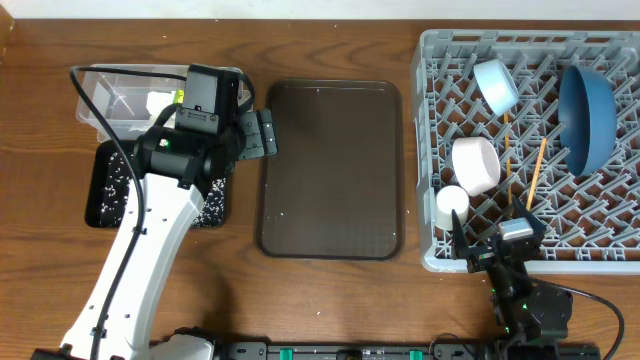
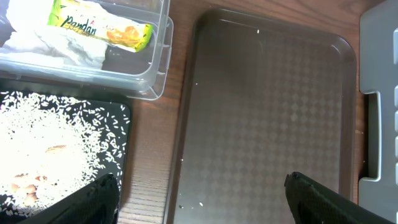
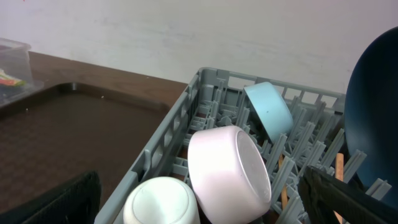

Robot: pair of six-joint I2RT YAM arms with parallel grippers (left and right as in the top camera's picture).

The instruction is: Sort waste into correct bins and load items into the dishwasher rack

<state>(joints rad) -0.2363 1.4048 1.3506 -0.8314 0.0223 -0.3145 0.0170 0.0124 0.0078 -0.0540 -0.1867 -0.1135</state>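
The grey dishwasher rack (image 1: 432, 150) at the right holds the dark blue bowl (image 1: 586, 115), the light blue bowl (image 1: 495, 85), the white bowl (image 1: 475, 164), the white cup (image 1: 451, 203) and two chopsticks (image 1: 536, 172). The clear tub (image 1: 100, 110) holds white tissue (image 2: 53, 42) and the yellow-green wrapper (image 2: 99, 23). The black tray (image 1: 100, 190) holds rice scraps (image 2: 43, 143). My left gripper (image 2: 199, 202) is open and empty over the brown tray's left edge. My right gripper (image 3: 199, 202) is open and empty at the rack's near edge, by the cup (image 3: 160, 200) and white bowl (image 3: 229, 171).
The brown serving tray (image 1: 330, 165) lies in the middle with a few rice grains (image 2: 189, 204) on it. The left arm (image 1: 150, 250) reaches across the black tray. The rack's wall (image 2: 376, 93) shows at the right in the left wrist view.
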